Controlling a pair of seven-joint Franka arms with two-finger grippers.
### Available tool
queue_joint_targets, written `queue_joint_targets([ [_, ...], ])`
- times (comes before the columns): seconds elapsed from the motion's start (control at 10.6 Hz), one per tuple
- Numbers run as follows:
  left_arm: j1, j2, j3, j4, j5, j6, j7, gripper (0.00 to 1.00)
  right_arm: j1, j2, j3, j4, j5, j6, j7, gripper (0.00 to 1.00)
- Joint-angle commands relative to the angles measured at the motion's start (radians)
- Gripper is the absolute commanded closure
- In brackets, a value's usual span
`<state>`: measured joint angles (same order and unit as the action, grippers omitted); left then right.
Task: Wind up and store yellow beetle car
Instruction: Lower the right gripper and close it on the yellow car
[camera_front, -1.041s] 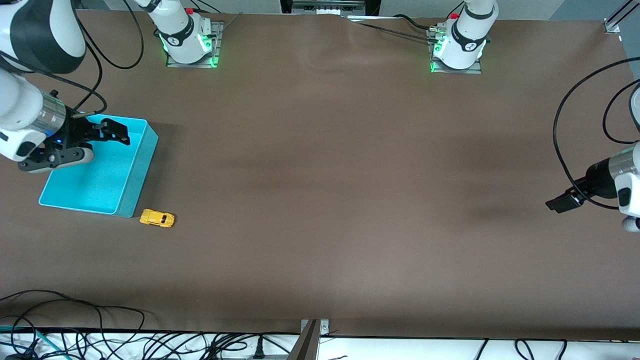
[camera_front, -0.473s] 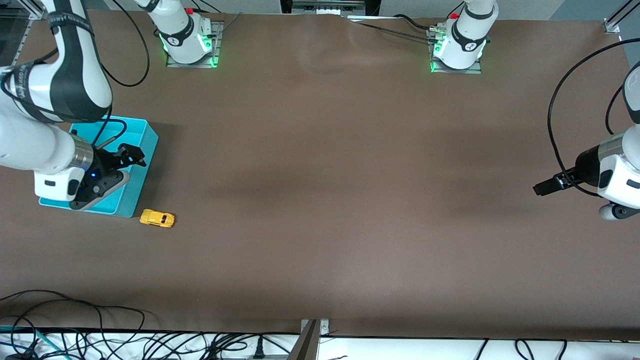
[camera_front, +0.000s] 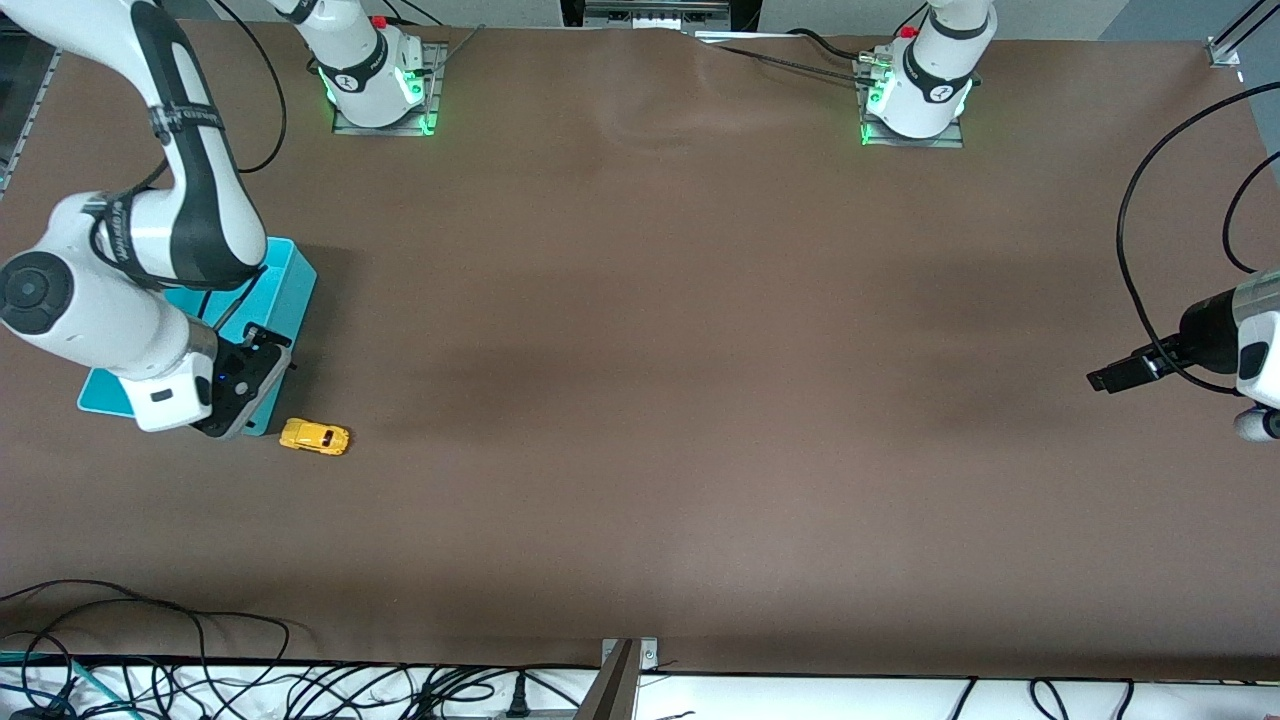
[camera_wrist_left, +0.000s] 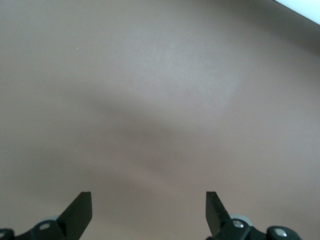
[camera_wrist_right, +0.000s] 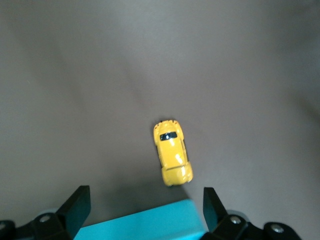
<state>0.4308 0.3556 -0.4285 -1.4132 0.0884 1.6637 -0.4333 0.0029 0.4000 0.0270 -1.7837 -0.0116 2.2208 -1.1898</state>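
Observation:
The yellow beetle car (camera_front: 314, 437) stands on the brown table, just nearer the front camera than the teal bin (camera_front: 292, 282). In the right wrist view the yellow beetle car (camera_wrist_right: 172, 152) lies a short way off the teal bin's corner (camera_wrist_right: 145, 222). My right gripper (camera_front: 258, 378) hangs over that near corner of the bin, close beside the car; it is open (camera_wrist_right: 145, 206) and holds nothing. My left gripper (camera_front: 1112, 378) waits above bare table at the left arm's end, open (camera_wrist_left: 149, 206) and holding nothing.
The two arm bases (camera_front: 378, 75) (camera_front: 920, 85) stand along the table's edge farthest from the front camera. Loose cables (camera_front: 200, 680) and a metal bracket (camera_front: 628, 660) sit at the edge nearest that camera. Brown table surface (camera_front: 650, 400) stretches between the arms.
My right arm has swung from over the bin's inside to its near corner, closer to the car. My left gripper shifted slightly. The car has not moved.

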Motion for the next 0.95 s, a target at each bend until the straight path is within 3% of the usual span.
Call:
queue_joint_targets([
  [0.0, -0.001, 0.006, 0.001, 0.01, -0.019, -0.009, 0.027, 0.0, -0.004, 0.054, 0.005, -0.013, -0.01, 0.092, -0.167, 0.0],
  [0.28, -0.007, 0.009, -0.001, 0.011, -0.021, -0.007, 0.027, 0.0, -0.024, 0.131, 0.005, -0.054, -0.005, 0.261, -0.322, 0.0],
  [0.85, -0.007, 0.016, -0.002, 0.013, -0.021, -0.005, 0.027, 0.0, -0.054, 0.195, 0.008, -0.056, 0.004, 0.323, -0.376, 0.0],
])
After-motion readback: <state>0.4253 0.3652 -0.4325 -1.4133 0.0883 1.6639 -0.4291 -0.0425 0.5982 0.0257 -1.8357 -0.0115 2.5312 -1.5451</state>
